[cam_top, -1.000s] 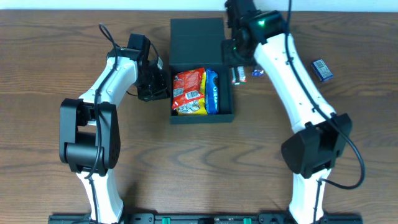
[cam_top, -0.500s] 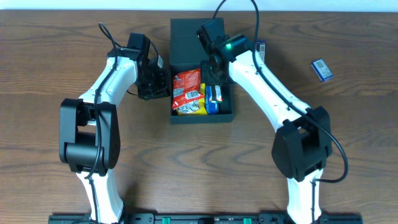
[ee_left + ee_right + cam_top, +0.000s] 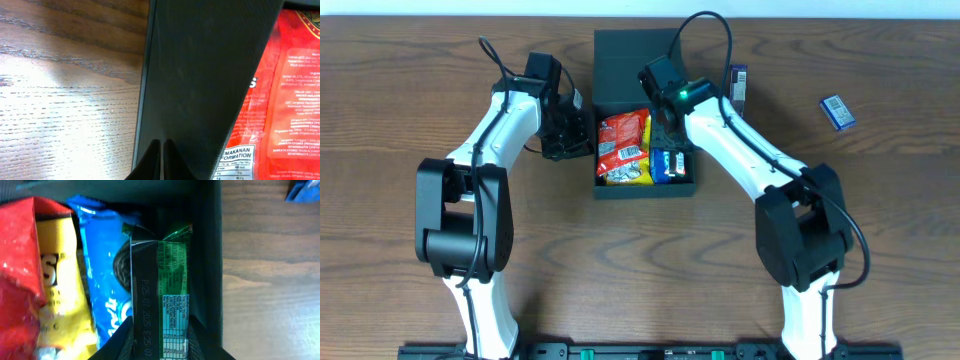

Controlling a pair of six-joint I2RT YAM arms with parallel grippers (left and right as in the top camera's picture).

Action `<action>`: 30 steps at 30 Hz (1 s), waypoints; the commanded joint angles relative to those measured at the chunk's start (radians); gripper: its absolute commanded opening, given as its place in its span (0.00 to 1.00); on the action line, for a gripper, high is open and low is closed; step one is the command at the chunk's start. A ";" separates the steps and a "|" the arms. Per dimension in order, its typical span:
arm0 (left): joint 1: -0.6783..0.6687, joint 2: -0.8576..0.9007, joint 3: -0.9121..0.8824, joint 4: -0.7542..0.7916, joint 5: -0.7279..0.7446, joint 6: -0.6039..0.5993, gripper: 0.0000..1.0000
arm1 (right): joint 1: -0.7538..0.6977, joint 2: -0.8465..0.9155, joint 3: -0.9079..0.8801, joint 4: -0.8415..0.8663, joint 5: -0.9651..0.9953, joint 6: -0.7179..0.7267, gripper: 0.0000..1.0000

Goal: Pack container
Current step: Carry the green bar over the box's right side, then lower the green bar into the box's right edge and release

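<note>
The dark teal container [image 3: 645, 190] stands open at the table's middle, its lid [image 3: 632, 55] flipped back. Inside lie a red packet [image 3: 623, 138], a yellow packet [image 3: 55, 295] and a blue cookie packet [image 3: 663, 166]. My right gripper [image 3: 672, 128] is down in the container's right side, shut on a green and black packet [image 3: 162, 280] that lies over the blue cookie packet [image 3: 102, 265], next to the right wall [image 3: 210, 255]. My left gripper [image 3: 582, 135] is shut beside the container's left wall [image 3: 200, 75], fingertips [image 3: 162, 150] pinched together; the red packet [image 3: 290, 100] shows beyond it.
A small blue packet [image 3: 836, 110] lies on the wood at the far right. Another dark blue packet [image 3: 738, 80] lies just right of the lid, behind my right arm. A blue corner shows in the right wrist view [image 3: 302, 190].
My right arm swung left from beside the container to over it and lowered the green and black packet into the right side. The left arm has not moved.
</note>
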 commanded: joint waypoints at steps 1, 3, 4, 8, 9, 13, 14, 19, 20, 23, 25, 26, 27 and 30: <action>-0.003 0.015 -0.005 0.003 0.021 0.018 0.06 | -0.001 0.005 -0.023 0.017 0.063 -0.012 0.01; -0.003 0.015 -0.005 0.003 0.021 0.018 0.06 | 0.000 0.005 -0.036 0.040 0.121 -0.012 0.08; -0.003 0.015 -0.005 0.003 0.021 0.018 0.06 | -0.001 0.005 -0.040 0.050 0.146 -0.012 0.23; -0.003 0.015 -0.005 0.003 0.021 0.018 0.06 | -0.001 0.005 -0.049 0.070 0.183 -0.012 0.76; -0.003 0.015 -0.005 0.003 0.021 0.018 0.06 | -0.001 0.005 -0.049 0.073 0.182 -0.016 0.81; -0.003 0.015 -0.005 0.003 0.020 0.019 0.06 | 0.000 0.005 -0.044 0.082 0.182 -0.038 0.95; -0.003 0.015 -0.005 0.003 0.020 0.019 0.06 | 0.000 0.005 -0.040 0.080 0.182 -0.038 0.95; -0.003 0.015 -0.005 0.003 0.019 0.019 0.06 | -0.001 -0.019 0.011 0.033 0.186 -0.037 0.86; -0.003 0.015 -0.005 0.003 0.019 0.019 0.06 | -0.003 -0.030 0.021 0.030 0.187 -0.038 0.84; -0.003 0.015 -0.005 0.003 0.019 0.019 0.06 | -0.015 -0.074 0.043 0.026 0.190 -0.038 0.74; -0.003 0.015 -0.005 0.003 0.019 0.018 0.06 | -0.024 -0.109 0.053 0.026 0.190 -0.038 0.72; -0.003 0.015 -0.005 0.003 0.019 0.018 0.06 | -0.029 -0.126 0.054 0.028 0.191 -0.039 0.72; -0.003 0.015 -0.005 0.003 0.019 0.018 0.06 | -0.036 -0.150 0.055 0.032 0.199 -0.051 0.72; -0.003 0.015 -0.005 0.003 0.019 0.018 0.06 | -0.065 -0.194 0.054 0.031 0.306 -0.057 0.78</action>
